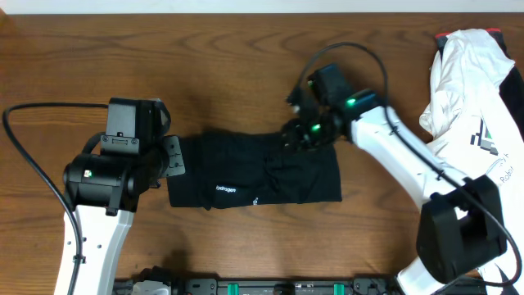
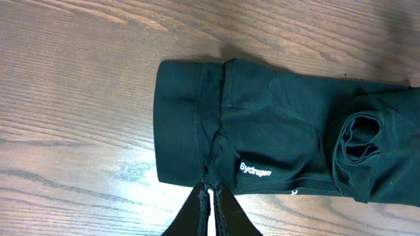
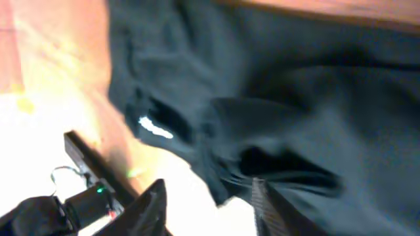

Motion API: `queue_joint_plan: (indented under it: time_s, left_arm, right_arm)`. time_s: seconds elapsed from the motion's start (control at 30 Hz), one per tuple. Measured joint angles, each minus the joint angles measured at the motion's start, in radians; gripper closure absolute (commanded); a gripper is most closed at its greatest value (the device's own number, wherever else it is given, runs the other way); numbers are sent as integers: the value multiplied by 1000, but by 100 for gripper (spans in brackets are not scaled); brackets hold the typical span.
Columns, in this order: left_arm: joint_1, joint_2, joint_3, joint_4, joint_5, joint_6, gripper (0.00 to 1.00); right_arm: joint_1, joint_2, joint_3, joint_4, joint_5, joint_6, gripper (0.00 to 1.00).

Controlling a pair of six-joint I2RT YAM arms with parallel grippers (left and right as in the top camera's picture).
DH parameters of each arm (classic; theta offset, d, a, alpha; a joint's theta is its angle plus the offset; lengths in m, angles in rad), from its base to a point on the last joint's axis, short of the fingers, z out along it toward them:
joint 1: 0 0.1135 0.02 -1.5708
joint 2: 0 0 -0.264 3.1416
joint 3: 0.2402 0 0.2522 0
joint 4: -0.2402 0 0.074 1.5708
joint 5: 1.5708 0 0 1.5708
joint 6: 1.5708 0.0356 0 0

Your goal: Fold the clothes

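The black T-shirt (image 1: 254, 168) lies folded into a flat rectangle in the middle of the table, with small white lettering (image 1: 225, 189) near its front edge. In the left wrist view the shirt (image 2: 275, 131) fills the middle and right. My left gripper (image 1: 174, 156) is at the shirt's left end; its fingers (image 2: 209, 191) are shut, tips well above the shirt. My right gripper (image 1: 299, 135) is over the shirt's far right part. Its fingers (image 3: 210, 196) are open, low over a raised fold of the black fabric (image 3: 295, 98).
A white garment with a green-and-black logo (image 1: 475, 90) is heaped at the table's right edge. The brown wooden table (image 1: 98, 49) shows bare to the left and behind the shirt. Black cables loop from both arms.
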Motion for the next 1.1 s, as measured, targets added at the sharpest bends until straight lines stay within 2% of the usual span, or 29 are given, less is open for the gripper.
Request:
queue_joint_plan:
  time_s: [0.07, 0.17, 0.3, 0.77, 0.97, 1.1]
  left_arm:
    - [0, 0, 0, -2, 0, 0, 92]
    - [0, 0, 0, -2, 0, 0, 92]
    - [0, 0, 0, -2, 0, 0, 92]
    - [0, 0, 0, -16, 0, 0, 92]
    - [0, 0, 0, -18, 0, 0, 92]
    - [0, 0, 0, -18, 0, 0, 92]
  right_arm:
    - [-50, 0, 0, -50, 42, 2, 86]
    - [-95, 0, 0, -100, 103, 6, 89]
    - [-79, 0, -17, -85, 151, 1, 91]
    - [31, 0, -316, 282, 264, 93, 92]
    - [88, 0, -352, 394, 190, 109, 95]
    - [150, 0, -354, 467, 59, 84, 96]
